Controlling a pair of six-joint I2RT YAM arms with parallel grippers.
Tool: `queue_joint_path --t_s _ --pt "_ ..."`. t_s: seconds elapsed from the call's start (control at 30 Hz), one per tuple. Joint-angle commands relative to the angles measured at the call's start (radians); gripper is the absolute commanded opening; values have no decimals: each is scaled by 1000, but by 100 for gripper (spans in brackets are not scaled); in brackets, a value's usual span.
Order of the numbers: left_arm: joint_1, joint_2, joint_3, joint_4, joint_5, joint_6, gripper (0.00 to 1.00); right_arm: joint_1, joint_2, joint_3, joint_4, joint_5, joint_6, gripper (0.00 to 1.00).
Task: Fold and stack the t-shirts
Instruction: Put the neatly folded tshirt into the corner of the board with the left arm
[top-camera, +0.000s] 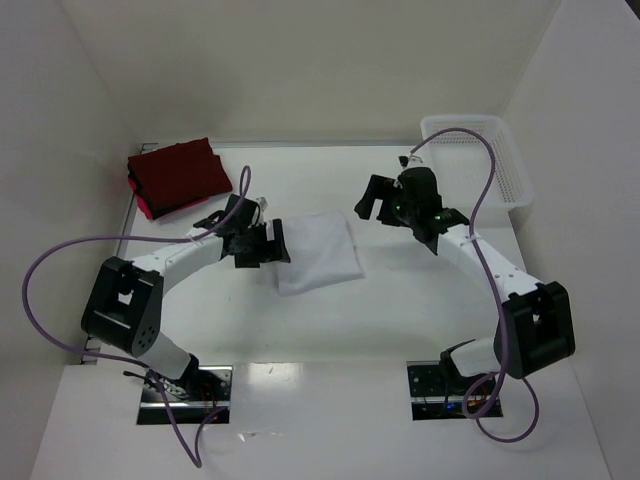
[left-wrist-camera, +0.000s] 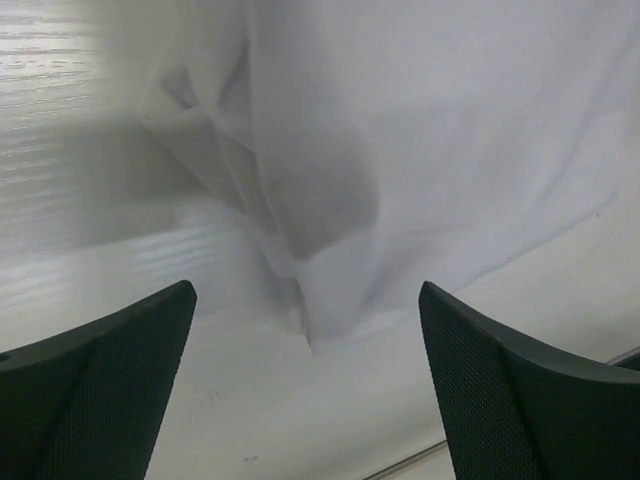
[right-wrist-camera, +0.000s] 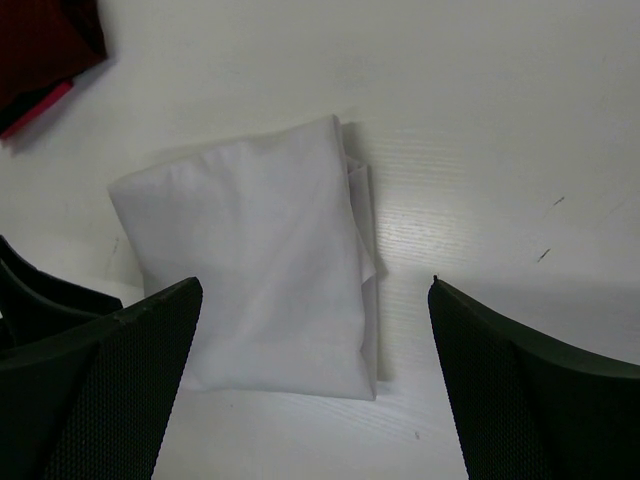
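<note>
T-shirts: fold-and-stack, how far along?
Done: dark red shirts folded and piled far left; white shirt folded flat at centre. In hand: nothing, left gripper and right gripper both open near it. Remaining: place the white shirt onto the dark red shirts.

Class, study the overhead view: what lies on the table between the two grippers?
The folded white t-shirt lies flat between the left gripper and the right gripper. Both grippers are open. The top external view shows this.

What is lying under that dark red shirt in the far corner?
A brighter red cloth edge peeks out beneath the dark red shirt. The rest is covered, so how many layers lie there cannot be told.
</note>
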Motion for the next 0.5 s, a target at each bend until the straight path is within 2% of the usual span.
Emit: queue_joint_path --t_s 0.0,0.17,0.47 --pt "4 19 -62 94 -37 -120 100 8 15 32 1 -21 -22 99" --pt "4 -23 -162 247 -57 -262 100 8 34 54 -21 -12 -33 99" --pt "4 68 -175 362 -12 -293 100 17 109 63 -21 -32 -51 99"
